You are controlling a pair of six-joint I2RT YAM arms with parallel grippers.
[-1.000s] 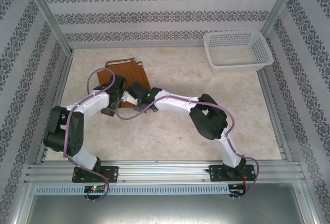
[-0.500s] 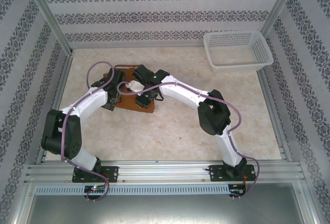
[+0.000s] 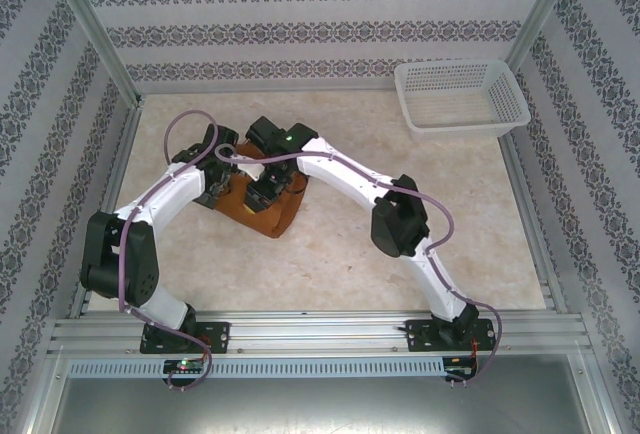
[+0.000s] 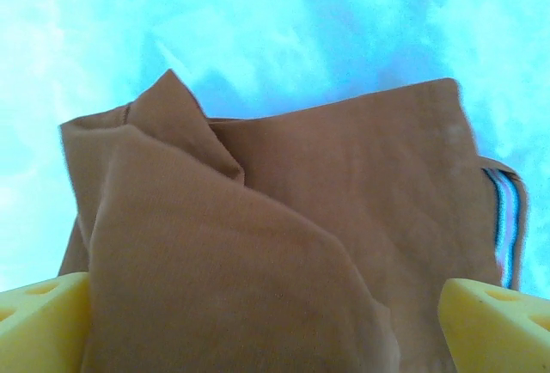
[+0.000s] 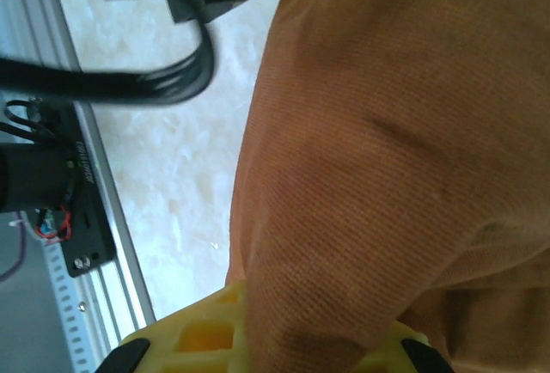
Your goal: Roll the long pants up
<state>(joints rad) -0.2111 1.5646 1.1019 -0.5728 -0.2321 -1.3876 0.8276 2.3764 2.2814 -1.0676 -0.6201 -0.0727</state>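
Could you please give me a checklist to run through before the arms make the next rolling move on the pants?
1. Right gripper pinching the long pants: ok.
2. Left gripper closed on cloth: not ok, jaws wide, cloth merely lying between.
3. Bundle tidy: not ok, a loose corner sticks up.
4. Basket away from both arms: ok.
5. Cables free of cloth: cannot tell.
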